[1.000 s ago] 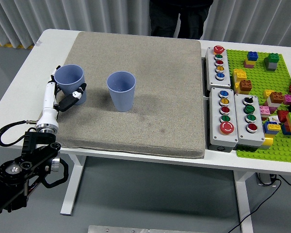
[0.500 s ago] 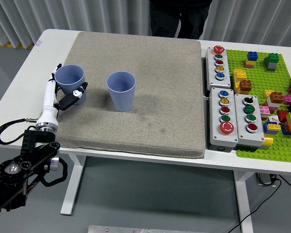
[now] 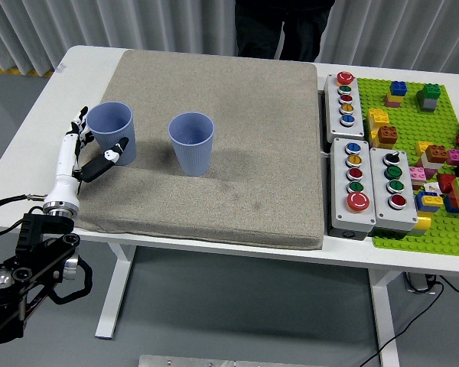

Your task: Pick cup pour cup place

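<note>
Left arm: black, comes in from the lower left corner and rises to a white forearm at the pad's left edge.
Left hand (image 3: 92, 149): fingers spread and released, grasping nothing; the thumb reaches toward the near side of the left cup and the fingertips (image 3: 79, 117) stand just beside its far-left wall. Whether any finger touches the cup cannot be told.
Right arm: not in view.
Left cup (image 3: 111, 132): blue-grey, upright and open-mouthed, on the beige pad (image 3: 237, 153) just right of the hand, inside the gap between thumb and fingers.
Second cup (image 3: 192, 143): same colour, upright, further right of the hand and clear of the first cup. What either cup holds cannot be seen.
Far right of the hand: 3 grey button boxes (image 3: 359, 183) and a green brick plate (image 3: 428, 145) crowded with coloured blocks, well apart from both cups.
Beyond the hand: a person in dark clothing (image 3: 283, 27) stands at the table's far edge, hands out of frame.
Progress: judging by 2 cups standing on the pad and a hand holding neither, no lift is in hand. The left cup appears set down and released; only withdrawing the hand is left to do.
</note>
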